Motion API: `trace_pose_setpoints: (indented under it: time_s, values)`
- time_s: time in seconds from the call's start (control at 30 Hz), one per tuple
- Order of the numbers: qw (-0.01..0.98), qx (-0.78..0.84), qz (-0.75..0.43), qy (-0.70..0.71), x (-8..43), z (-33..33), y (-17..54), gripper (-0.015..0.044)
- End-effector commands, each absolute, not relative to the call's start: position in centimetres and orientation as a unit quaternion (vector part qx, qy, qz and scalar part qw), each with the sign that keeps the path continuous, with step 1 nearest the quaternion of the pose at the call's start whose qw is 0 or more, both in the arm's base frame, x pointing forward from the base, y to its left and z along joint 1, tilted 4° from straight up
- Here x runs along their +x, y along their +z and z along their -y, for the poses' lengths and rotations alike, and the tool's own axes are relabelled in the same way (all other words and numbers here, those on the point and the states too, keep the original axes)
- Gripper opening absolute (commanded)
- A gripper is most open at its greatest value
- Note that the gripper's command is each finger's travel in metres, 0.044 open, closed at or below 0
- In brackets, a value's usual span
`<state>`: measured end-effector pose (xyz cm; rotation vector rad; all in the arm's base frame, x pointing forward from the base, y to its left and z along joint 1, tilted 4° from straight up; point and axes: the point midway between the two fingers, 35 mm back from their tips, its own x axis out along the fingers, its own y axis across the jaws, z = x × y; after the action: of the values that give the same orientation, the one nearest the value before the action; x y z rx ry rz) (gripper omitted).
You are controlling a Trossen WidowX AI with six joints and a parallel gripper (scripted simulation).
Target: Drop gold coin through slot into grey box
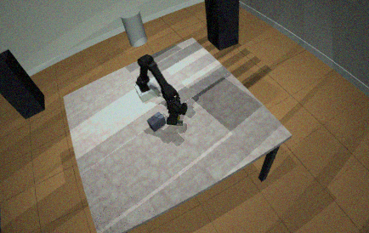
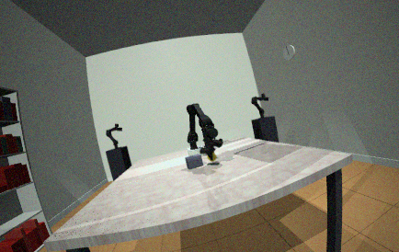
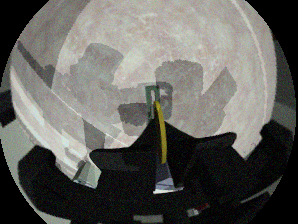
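Observation:
My gripper [image 1: 177, 121] [image 2: 210, 156] [image 3: 156, 121] is shut on the gold coin [image 2: 212, 157] [image 3: 163, 137], which shows edge-on as a thin yellow strip between the fingers in the wrist view. The coin is upright, a little above the dark-green holder [image 1: 179, 123] [image 2: 213, 164] [image 3: 148, 96]. The holder's groove shows open beyond the coin in the wrist view. The closed grey box [image 1: 156, 122] [image 2: 194, 161] [image 3: 164, 184] stands close beside the holder, to its left in the top and exterior views. The fingers hide part of the coin. The slot in the lid cannot be made out.
The arm's pale base [image 1: 146, 93] stands on the table [image 1: 148, 179] [image 2: 160, 198] behind the box. Shadows of the arm fall around the holder. Dark pedestals [image 1: 14, 85] [image 2: 265, 129] with other arms stand off the table.

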<state>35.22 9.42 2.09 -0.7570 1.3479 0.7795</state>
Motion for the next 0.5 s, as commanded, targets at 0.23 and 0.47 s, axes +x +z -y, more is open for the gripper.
trace_pose_setpoints:
  time_s: [0.23, 0.47]
  values:
    - [0.654, -0.331, -0.588, 0.342, 35.3, -9.4, 5.2, 0.0000]
    - [0.654, -0.331, -0.588, 0.341, 35.1, -9.3, 7.0, 0.0000]
